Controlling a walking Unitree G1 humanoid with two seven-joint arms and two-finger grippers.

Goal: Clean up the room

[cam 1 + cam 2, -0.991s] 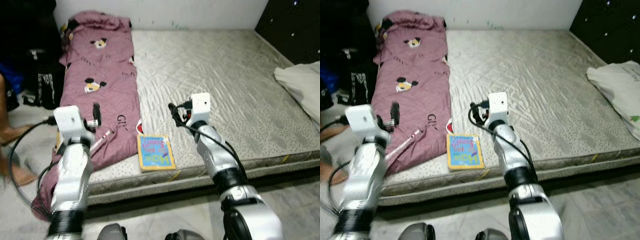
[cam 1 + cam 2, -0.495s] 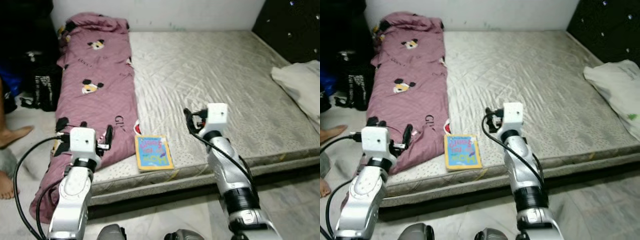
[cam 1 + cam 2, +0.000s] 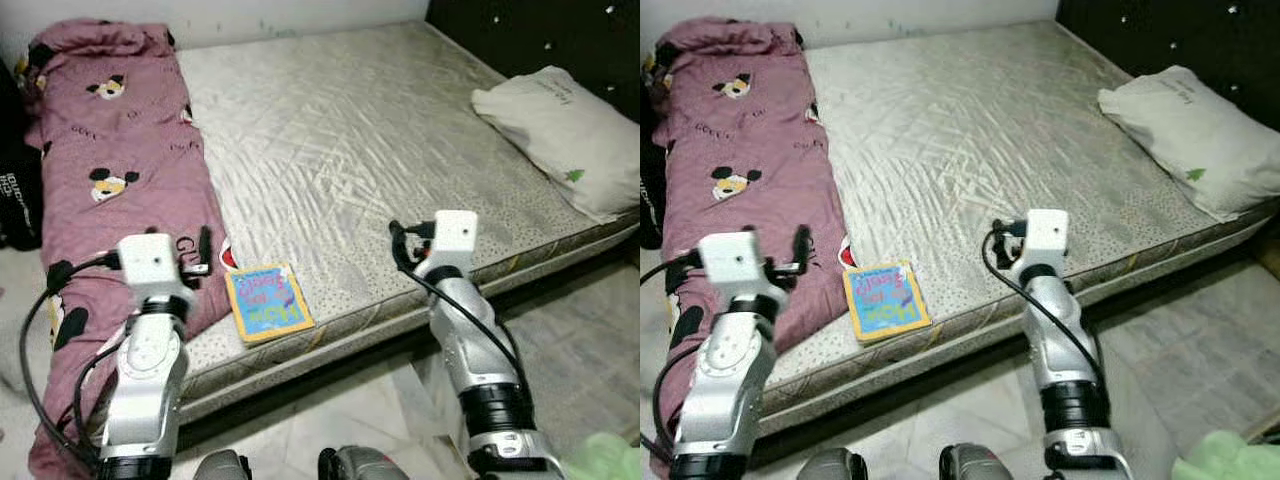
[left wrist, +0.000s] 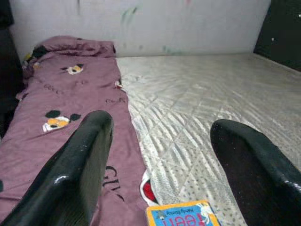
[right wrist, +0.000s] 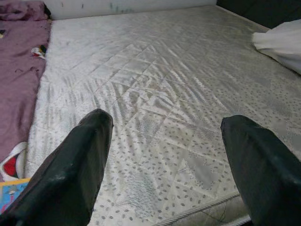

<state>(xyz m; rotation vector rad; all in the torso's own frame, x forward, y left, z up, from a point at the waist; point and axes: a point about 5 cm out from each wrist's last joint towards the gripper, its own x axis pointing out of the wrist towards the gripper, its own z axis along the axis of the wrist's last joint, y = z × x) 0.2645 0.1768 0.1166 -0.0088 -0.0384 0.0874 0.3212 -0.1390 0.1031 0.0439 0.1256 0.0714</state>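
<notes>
**Inspector:** Two items on the bed (image 3: pixel 400 150) need attention, going by the head views. A colourful book (image 3: pixel 267 303) lies flat near the mattress's front edge, just beside the mauve cartoon-print blanket (image 3: pixel 110 170), which runs the length of the bed's left side and spills over the front edge toward the floor. A white pillow (image 3: pixel 560 130) sits at the far right corner.

**Assistant:** And the arms?

**Inspector:** Both are raised at the front edge of the bed, carrying nothing. The left pincer (image 3: pixel 205 245) hangs over the blanket, near the book's upper left corner. The right pincer (image 3: pixel 397 248) sits over bare mattress, well apart from the book. I judge this a ready stance, arms held up so either can reach down.

**Assistant:** Left wrist view?

**Inspector:** Left pincer (image 4: pixel 157 155) spread wide, empty. The book's top edge (image 4: pixel 181 215) shows between the fingers (image 4: pixel 80 165), with the blanket alongside. That alignment suggests the book is the likely first pick.

**Assistant:** Right wrist view?

**Inspector:** Right pincer (image 5: pixel 167 160) likewise wide and empty, looking across quilted mattress. A corner of the book (image 5: pixel 9 193) shows past one finger (image 5: pixel 70 165), and the pillow (image 5: pixel 280 40) lies far off. No grasp begun; the tidying is at its start.
</notes>
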